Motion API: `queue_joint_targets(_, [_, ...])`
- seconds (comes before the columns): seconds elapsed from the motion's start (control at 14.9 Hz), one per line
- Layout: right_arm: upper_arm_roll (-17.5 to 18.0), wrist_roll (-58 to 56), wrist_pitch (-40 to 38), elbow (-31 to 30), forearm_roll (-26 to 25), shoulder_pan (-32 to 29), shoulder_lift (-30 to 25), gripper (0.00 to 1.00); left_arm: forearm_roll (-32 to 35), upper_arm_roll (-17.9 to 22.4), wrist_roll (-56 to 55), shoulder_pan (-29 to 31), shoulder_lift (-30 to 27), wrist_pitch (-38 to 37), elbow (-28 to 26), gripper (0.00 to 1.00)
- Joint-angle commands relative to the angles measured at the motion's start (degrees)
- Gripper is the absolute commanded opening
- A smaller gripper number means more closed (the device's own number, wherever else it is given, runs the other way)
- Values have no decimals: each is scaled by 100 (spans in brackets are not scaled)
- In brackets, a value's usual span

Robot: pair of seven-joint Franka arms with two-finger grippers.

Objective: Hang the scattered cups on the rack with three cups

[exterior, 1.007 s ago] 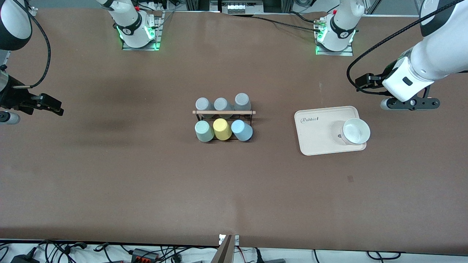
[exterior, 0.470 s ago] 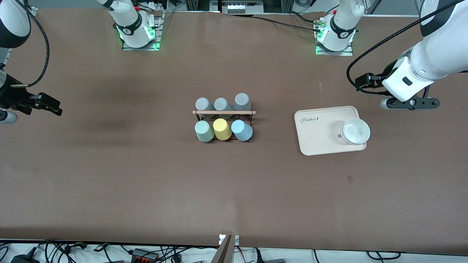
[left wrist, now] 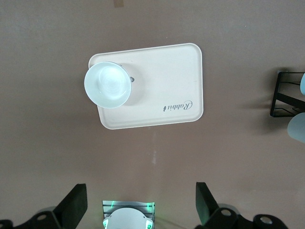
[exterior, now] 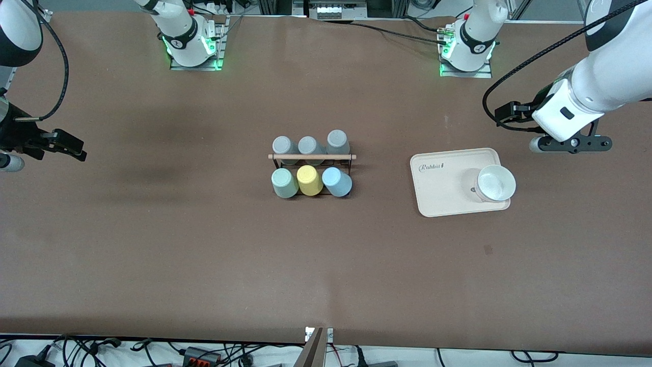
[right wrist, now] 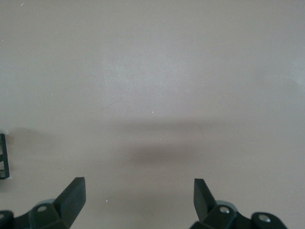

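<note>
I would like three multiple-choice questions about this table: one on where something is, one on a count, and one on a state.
1. Where is the white bowl?
A. on the cream tray
B. on the rack
C. on bare table

2. How many cups sit on the rack?
A. three
B. four
C. six

3. How do the left tool and the right tool stand?
A. both open, holding nothing
B. both shut on cups
C. one open, one shut

Answers:
1 A, the bowl rests at the tray's end toward the left arm.
2 C, three grey cups, plus mint, yellow and blue.
3 A, each wrist view shows spread fingers with nothing held between.
</note>
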Motion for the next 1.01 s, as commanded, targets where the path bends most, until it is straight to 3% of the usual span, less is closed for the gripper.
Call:
queue_joint_targets(0.0, [43,-57,-64,-29,74,-15,-92,100,-93,77,114,-42,-99,-59,-57,100])
queue_joint_targets(0.94, [34,-49,-240,-29,74,-15,-162,100,-93,77,114,-42,-99,-59,-57,100])
